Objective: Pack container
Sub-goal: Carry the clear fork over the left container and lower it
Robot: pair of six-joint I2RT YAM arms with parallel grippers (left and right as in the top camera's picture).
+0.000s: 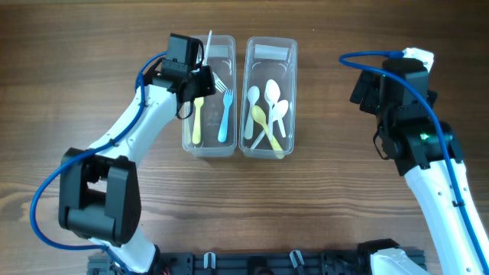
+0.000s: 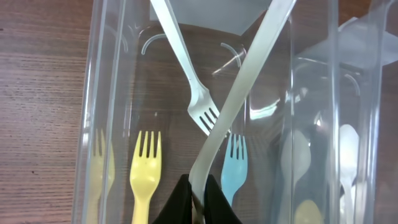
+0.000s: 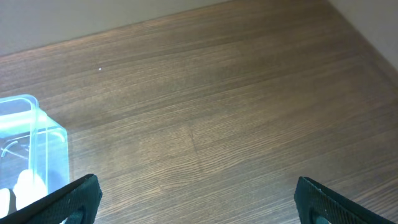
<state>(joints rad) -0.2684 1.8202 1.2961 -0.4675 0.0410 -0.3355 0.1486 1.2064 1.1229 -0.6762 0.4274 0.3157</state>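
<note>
Overhead, two clear plastic containers stand side by side near the far middle of the wooden table (image 1: 321, 198). The left container (image 1: 187, 145) holds a yellow fork (image 1: 197, 122) and a blue fork (image 1: 225, 116) lying lengthwise, tines toward the far end; the right container (image 1: 290, 99) holds several spoons (image 1: 269, 114), white and pale yellow, lying across one another. The left gripper (image 1: 200, 80) hangs over the far left part of the left container, its fingers (image 2: 180, 202) pressed together on the handle of a white fork (image 2: 245, 81), which slants up and to the right in the left wrist view. In that same view a second white fork's tines (image 2: 205, 118) show against the container floor just left of the handle. The yellow fork (image 2: 145, 168) and the blue fork (image 2: 234, 163) lie flat below it. The right gripper (image 3: 196, 199) is held well to the right of both containers, above bare table, its fingers spread wide with nothing between them. A corner of the right container (image 3: 37, 149) shows at the left edge of the right wrist view.
</note>
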